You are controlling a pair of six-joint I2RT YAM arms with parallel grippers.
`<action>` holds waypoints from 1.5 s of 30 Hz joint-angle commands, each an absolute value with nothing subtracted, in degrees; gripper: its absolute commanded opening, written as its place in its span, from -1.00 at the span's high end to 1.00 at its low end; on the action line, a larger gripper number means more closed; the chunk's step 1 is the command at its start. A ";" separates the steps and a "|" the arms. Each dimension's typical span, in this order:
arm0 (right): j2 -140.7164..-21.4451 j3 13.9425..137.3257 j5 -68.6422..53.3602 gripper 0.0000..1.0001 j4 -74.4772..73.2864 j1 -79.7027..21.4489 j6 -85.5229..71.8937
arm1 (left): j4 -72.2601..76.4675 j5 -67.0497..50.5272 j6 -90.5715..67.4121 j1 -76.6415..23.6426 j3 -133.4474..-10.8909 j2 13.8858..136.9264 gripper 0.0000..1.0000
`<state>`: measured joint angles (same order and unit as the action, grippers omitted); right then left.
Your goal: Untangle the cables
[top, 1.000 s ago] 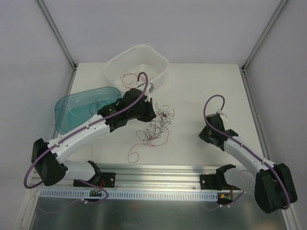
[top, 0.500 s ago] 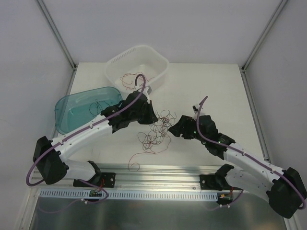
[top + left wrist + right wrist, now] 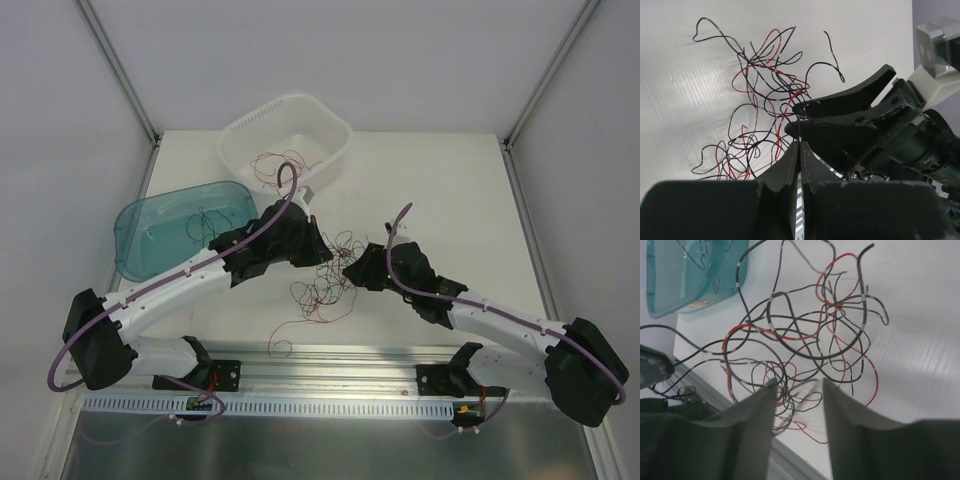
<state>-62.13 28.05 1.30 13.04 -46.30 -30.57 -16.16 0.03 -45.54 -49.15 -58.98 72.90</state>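
The cables are a loose clump of thin red and black wires mid-table, also seen in the left wrist view and the right wrist view. My left gripper sits at the clump's upper left edge. In the left wrist view its jaws are shut on a thin black strand that rises from the tips. My right gripper is at the clump's right edge. It is open, with strands lying between and under its fingers. Its black fingers show close in front of the left gripper.
A white basket at the back holds a few red wires. A teal bin at the left holds thin black wires; its corner shows in the right wrist view. A metal rail runs along the near edge.
My right arm has swung left from the table's right side to the clump. My left gripper has shifted slightly nearer, and the clump has drawn in a little.
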 commanded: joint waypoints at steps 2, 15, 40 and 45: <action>-62.75 28.74 5.18 0.31 17.32 -46.67 -30.94 | -13.10 -1.41 -47.55 -49.66 -57.13 69.88 1.00; -55.02 34.71 12.92 0.99 -5.26 -46.76 -20.40 | -13.10 4.75 -40.87 -49.57 -50.89 63.72 0.24; -60.47 41.75 19.16 0.99 -12.39 -52.56 -20.04 | -10.11 -0.26 -51.77 -56.34 -57.13 77.34 0.07; -60.03 40.61 20.04 0.99 -12.66 -52.82 -19.86 | -10.11 4.65 -52.03 -56.34 -55.46 78.31 0.56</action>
